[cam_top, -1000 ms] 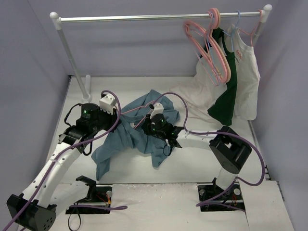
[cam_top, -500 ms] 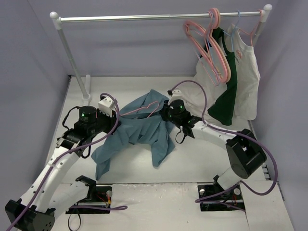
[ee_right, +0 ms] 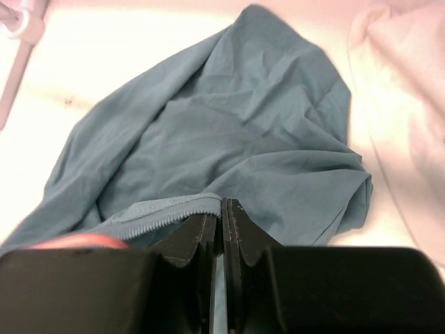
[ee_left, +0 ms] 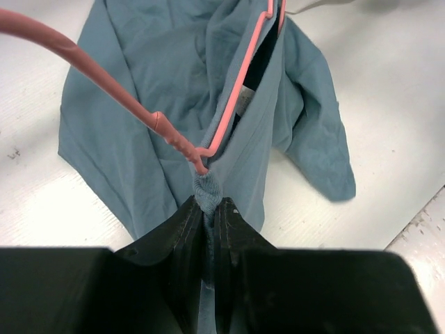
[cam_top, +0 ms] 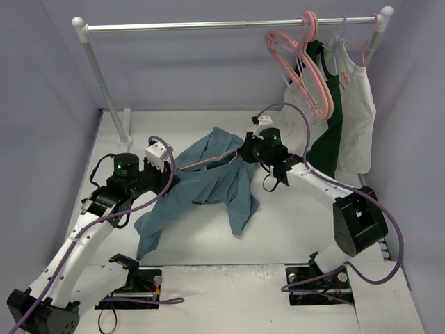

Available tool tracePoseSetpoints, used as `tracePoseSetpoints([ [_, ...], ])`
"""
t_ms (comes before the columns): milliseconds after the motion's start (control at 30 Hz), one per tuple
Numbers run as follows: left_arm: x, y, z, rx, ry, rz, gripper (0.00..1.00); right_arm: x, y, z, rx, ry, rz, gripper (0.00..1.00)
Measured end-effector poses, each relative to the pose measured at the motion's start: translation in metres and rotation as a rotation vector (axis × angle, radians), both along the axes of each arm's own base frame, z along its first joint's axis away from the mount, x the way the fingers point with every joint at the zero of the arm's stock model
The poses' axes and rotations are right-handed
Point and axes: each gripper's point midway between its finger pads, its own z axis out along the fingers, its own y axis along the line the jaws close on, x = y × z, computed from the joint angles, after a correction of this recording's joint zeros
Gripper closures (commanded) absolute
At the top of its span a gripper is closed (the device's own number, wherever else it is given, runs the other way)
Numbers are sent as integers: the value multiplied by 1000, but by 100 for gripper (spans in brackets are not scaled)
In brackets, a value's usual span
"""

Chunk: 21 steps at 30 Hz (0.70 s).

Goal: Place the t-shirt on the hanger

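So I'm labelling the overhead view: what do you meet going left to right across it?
Rack's left post, left tool, right tool, pink hangers, dark green garment, white top. The t-shirt spans both tools, so I skip it.

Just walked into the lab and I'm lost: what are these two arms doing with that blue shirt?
Both arms are working the t-shirt onto a pink hanger. The left gripper is clamped on a fold of fabric beside the hanger's neck, and the right gripper pinches the ribbed collar edge. The t-shirt lies crumpled on the table, the hanger's wire running along its neck opening. It is not yet on the rail.
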Motion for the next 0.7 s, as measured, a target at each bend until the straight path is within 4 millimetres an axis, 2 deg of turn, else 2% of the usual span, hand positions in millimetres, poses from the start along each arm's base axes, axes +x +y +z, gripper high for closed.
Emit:
tracePoseSetpoints([
  [167,3,-1,-9,20,22,-12,100,8,3,21,4,-29,26,100],
  [367,13,8,-20,71,54,53,100,1,10,24,-29,-17,68,100],
  [533,27,18,-4,105,23,126,100,-15,22,26,-65,-10,118,100],
  [700,26,19,9,117,-9,122,100,-20,18,40,-85,-36,121,100],
])
